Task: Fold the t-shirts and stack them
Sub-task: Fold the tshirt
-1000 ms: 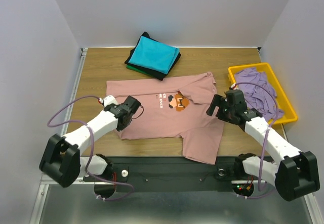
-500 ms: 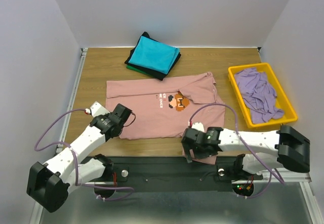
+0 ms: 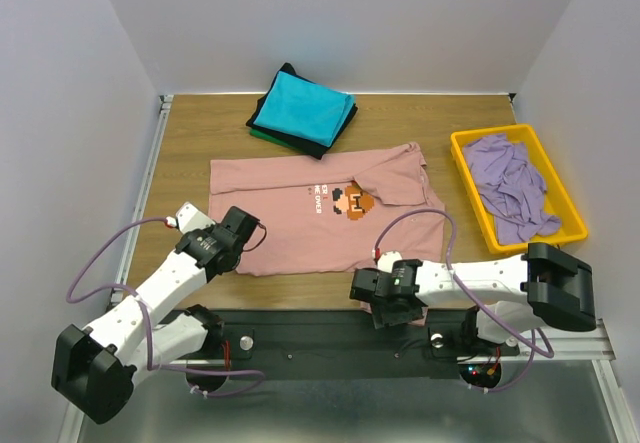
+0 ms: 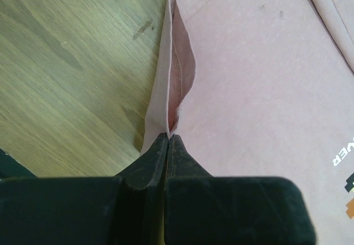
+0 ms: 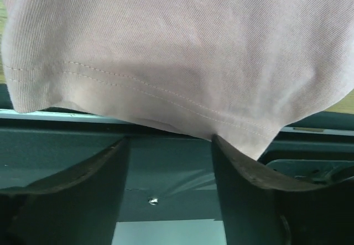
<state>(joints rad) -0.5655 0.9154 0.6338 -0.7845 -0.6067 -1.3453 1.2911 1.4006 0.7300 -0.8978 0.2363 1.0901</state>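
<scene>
The pink t-shirt (image 3: 320, 218) lay spread in the middle of the table (image 3: 190, 133), with one corner hanging over the near edge. My left gripper (image 4: 168, 141) was closed tight on the left hem. My right gripper (image 5: 168, 145) stood wide open just under the hanging hem and was not gripping it. I judged the fold was only beginning. Next, my right jaws had to close on that hem.
</scene>
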